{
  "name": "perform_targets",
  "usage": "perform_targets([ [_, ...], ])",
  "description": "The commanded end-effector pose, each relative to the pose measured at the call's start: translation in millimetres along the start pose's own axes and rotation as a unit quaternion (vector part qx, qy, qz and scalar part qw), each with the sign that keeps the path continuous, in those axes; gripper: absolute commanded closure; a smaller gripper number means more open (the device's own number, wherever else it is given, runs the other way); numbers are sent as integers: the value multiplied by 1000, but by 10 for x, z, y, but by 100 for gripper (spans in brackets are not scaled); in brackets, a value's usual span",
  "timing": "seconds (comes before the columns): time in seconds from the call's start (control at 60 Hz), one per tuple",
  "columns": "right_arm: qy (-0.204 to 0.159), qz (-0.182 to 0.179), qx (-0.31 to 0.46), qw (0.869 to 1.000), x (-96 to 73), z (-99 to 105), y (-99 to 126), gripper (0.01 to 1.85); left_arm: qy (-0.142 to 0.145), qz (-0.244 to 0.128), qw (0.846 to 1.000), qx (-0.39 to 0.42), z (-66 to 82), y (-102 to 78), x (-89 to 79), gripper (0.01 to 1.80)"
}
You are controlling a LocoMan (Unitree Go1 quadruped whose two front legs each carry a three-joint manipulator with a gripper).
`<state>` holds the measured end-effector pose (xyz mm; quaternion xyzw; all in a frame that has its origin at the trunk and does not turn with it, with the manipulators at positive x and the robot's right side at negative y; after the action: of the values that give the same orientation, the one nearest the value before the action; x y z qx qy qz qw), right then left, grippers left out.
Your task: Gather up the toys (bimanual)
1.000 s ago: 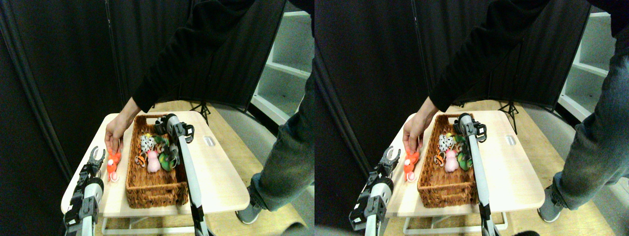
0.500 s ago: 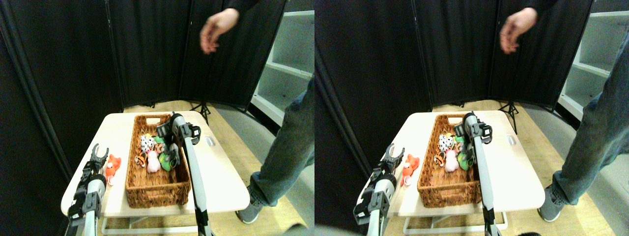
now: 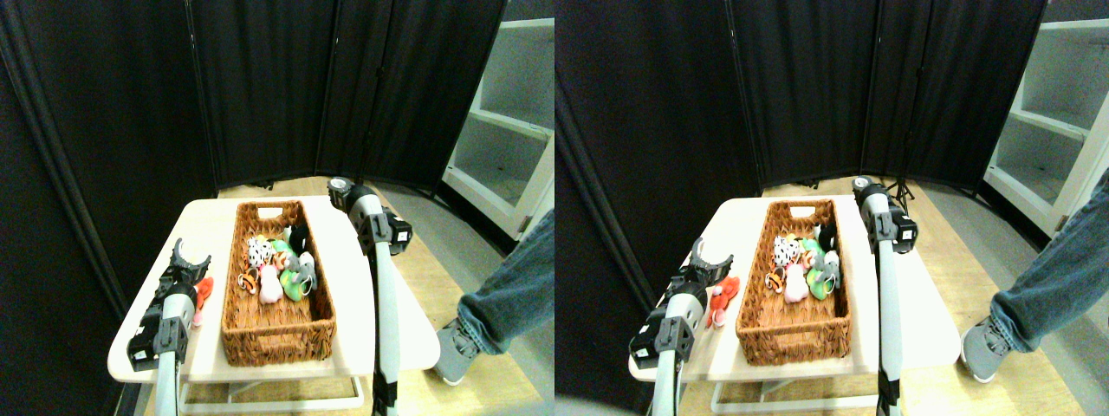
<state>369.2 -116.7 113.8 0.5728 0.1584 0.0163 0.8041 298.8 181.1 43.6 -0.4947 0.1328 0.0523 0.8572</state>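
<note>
An orange toy (image 3: 203, 292) lies on the pale table (image 3: 208, 221), left of the long wicker basket (image 3: 277, 336). My left gripper (image 3: 190, 255) is open, its fork just beyond and left of that toy, with nothing between the fingers. Inside the basket lie several toys: a white one with black spots (image 3: 258, 251), a pink one (image 3: 270, 284), a green one (image 3: 295, 282), an orange striped one (image 3: 248, 280) and a grey one (image 3: 305, 260). My right gripper (image 3: 337, 185) is off the basket's far right corner, above the table's back edge.
A person's leg in jeans (image 3: 511, 299) and a shoe (image 3: 449, 357) are at the table's right side. Black curtains close the back. A white shelf unit (image 3: 511, 130) is at the far right.
The person's arm and hand have gone from the picture. My right manipulator has swung right, from over the basket to outside its right rim. My left gripper has reached further forward, beside the orange toy.
</note>
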Motion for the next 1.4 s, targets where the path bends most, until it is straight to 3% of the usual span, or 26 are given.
perform_targets([
  [0.017,-10,20,-16,1000,15,78,31,185,7,-24,1000,1,-38,-177,5,123],
  [0.233,-11,12,4,1000,19,92,-62,185,16,-27,999,-14,-210,-204,79,121],
  [0.35,-5,15,27,1000,32,74,-87,185,19,-21,999,-21,-214,-123,127,119],
  [0.517,-6,13,14,1000,65,53,-100,185,1,-3,1000,-30,-258,42,132,111],
  [0.933,0,14,43,999,134,12,-135,185,-19,56,997,-45,-197,463,92,91],
  [1.167,-6,6,38,999,156,58,-182,185,-31,65,996,-48,-153,605,109,90],
  [1.4,7,20,68,997,123,7,-155,185,-45,68,994,-74,-246,734,204,100],
])
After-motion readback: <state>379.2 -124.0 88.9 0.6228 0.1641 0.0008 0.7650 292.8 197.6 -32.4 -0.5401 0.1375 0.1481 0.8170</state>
